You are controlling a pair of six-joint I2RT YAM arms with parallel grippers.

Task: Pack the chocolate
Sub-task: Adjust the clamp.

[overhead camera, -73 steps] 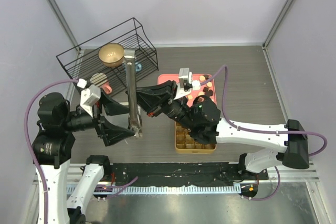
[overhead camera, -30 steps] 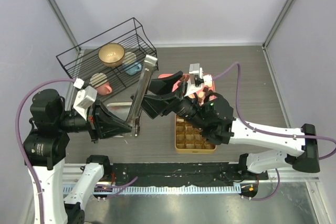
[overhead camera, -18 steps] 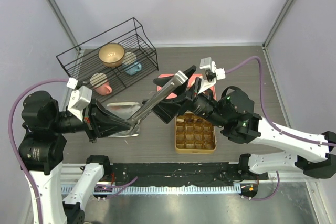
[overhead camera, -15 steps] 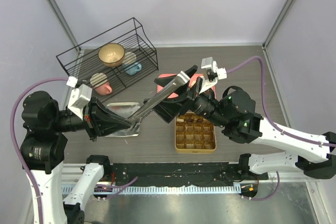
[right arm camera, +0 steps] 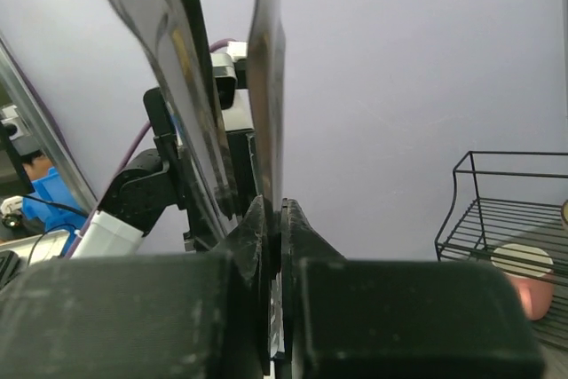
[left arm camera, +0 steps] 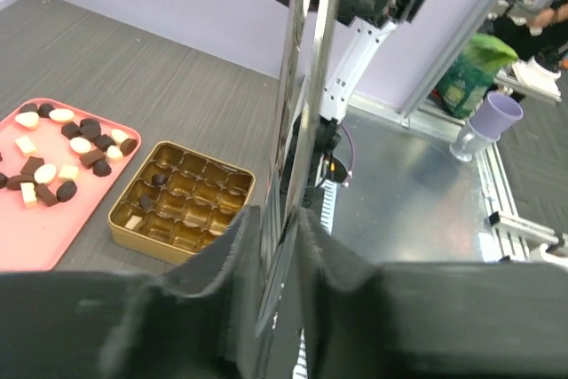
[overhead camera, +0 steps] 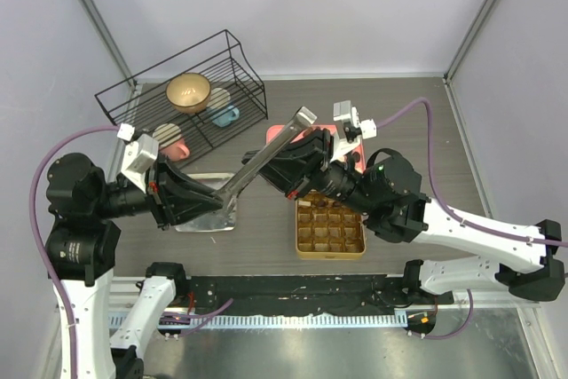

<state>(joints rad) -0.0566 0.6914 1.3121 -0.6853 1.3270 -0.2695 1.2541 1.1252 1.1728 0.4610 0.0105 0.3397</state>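
Metal tongs (overhead camera: 266,159) slant up between the two arms. My right gripper (overhead camera: 286,159) is shut on them partway along; in the right wrist view its fingers (right arm camera: 266,228) pinch a blade while the tongs (right arm camera: 264,59) rise above. My left gripper (overhead camera: 224,206) stands open around the tongs' lower end, and the tongs (left arm camera: 297,130) run up through the gap between its fingertips (left arm camera: 241,230). Chocolate (left arm camera: 62,150) lies scattered on the pink tray (left arm camera: 35,232). The gold tin (left arm camera: 232,185) holds a couple of pieces (left arm camera: 158,180). From above, the arm hides most of the pink tray (overhead camera: 277,133).
A black wire rack (overhead camera: 182,95) at the back left holds a gold bowl (overhead camera: 188,91) and cups. A flat metal tray (overhead camera: 202,217) lies under my left gripper. The gold tin (overhead camera: 330,250) sits near the front edge. A purple cup (left arm camera: 486,117) stands beyond the table.
My right gripper has closed on the tongs and shifted slightly right. My left gripper's jaws have narrowed around the tongs' lower end. The tongs' upper end sits a little higher.
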